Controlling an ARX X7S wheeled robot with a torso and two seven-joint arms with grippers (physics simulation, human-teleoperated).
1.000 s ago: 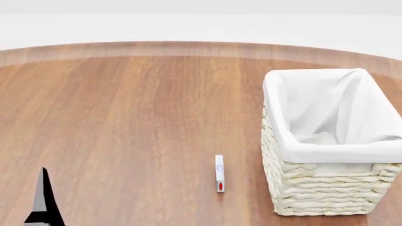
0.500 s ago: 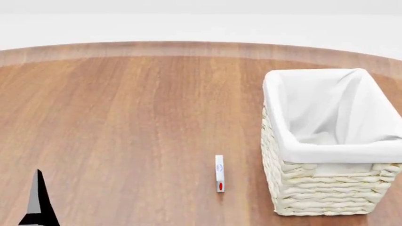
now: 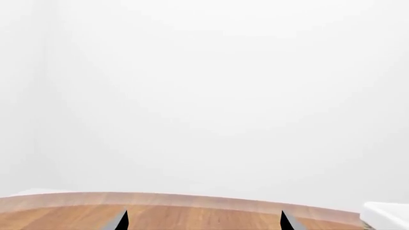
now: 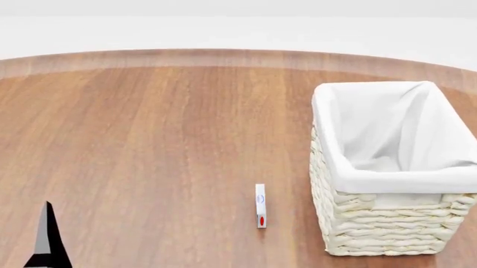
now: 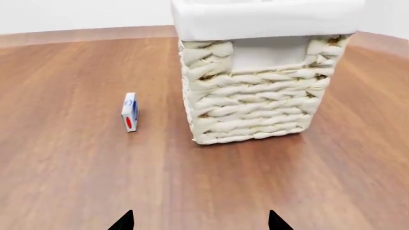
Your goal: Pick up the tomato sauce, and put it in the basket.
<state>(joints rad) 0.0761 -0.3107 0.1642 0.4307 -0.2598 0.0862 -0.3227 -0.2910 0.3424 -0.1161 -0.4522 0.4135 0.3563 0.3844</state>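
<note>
The left gripper point(image 4: 46, 240) shows only a tip at the near left, fingers spread. A small white box point(image 4: 260, 205) stands beside the basket point(image 4: 387, 223) on the worktop point(image 4: 164, 145). The right gripper point(image 5: 199, 221) hangs apart. No tomato sauce shows.

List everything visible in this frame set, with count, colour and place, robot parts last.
Cream woven wicker basket with white cloth lining: one, on the table's right side; nothing visible inside it.
Small thin white box with blue and red marks: one, standing on edge just left of the basket, apart from it.
Round brown wooden table: one, under everything.
Tomato sauce can: none in any view.
Left gripper: grey-black fingertips apart, pointing over the table's far edge.
Right gripper: dark fingertips apart, facing the basket.
</note>
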